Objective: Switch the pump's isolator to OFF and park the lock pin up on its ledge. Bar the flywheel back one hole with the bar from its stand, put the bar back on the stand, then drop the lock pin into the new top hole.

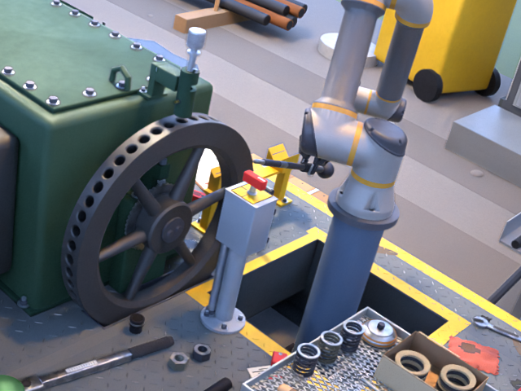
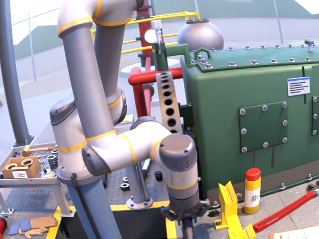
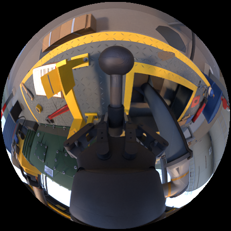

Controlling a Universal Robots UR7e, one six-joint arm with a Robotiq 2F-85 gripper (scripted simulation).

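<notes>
The dark steel bar [image 1: 286, 164] with a ball end [image 3: 116, 59] is gripped near that end by my closed gripper [image 1: 312, 165], lifted level above the yellow stand [image 1: 278, 171] with its tip pointing toward the flywheel [image 1: 147, 210]. The silver lock pin [image 1: 194, 47] stands raised on the green ledge bracket [image 1: 176, 86] above the rim. The isolator box [image 1: 248, 219] on its post carries a red handle [image 1: 254, 179]. In the wrist camera the bar [image 3: 116, 97] runs out between my fingers [image 3: 116, 126].
The green pump housing [image 1: 71, 109] fills the left. A yellow-edged pit [image 1: 336, 286] surrounds my base. A parts tray [image 1: 336, 357], a torque wrench [image 1: 97, 364] and nuts [image 1: 189, 355] lie in front. A spray can [image 2: 252, 191] and red wrench [image 2: 286, 208] sit beside the stand.
</notes>
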